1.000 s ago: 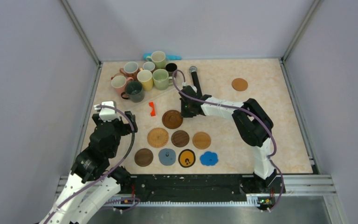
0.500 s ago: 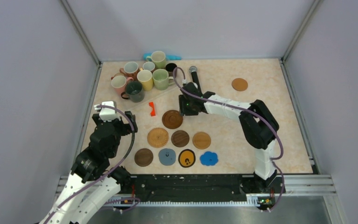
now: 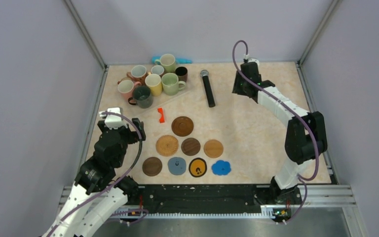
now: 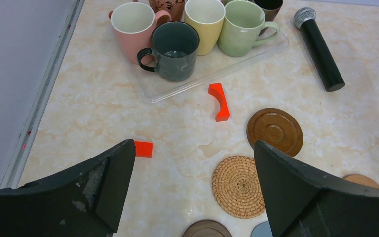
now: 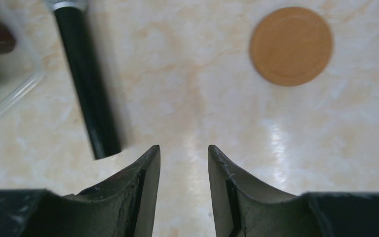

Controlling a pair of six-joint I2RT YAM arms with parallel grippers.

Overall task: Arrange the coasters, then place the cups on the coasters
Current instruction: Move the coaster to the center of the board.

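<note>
Several coasters lie in rows near the front: a dark brown one [image 3: 182, 126], a woven tan one [image 3: 167, 145], more brown ones [image 3: 191, 146], a grey-blue one [image 3: 177, 165], a black-and-yellow one [image 3: 198, 167] and a blue scalloped one [image 3: 221, 168]. One tan coaster [image 5: 291, 45] lies alone at the back right. My right gripper [image 5: 183, 147] hovers just short of it, open, with nothing between its fingers. The cups [image 3: 153, 84] stand bunched at the back left, among them pink [image 4: 133, 29] and dark green [image 4: 175, 49]. Wide open and empty, my left gripper [image 4: 192, 143] hangs over the front left.
A black microphone [image 3: 208, 88] lies between the cups and my right gripper. The cups stand on a clear tray [image 4: 202, 84]. Two small red-orange pieces [image 4: 219, 101] [image 4: 143, 148] lie near the coasters. Grey walls and metal rails enclose the table.
My right gripper opened beside the dark brown coaster, then swung up and away to the back right, past the microphone. The left arm has not moved.
</note>
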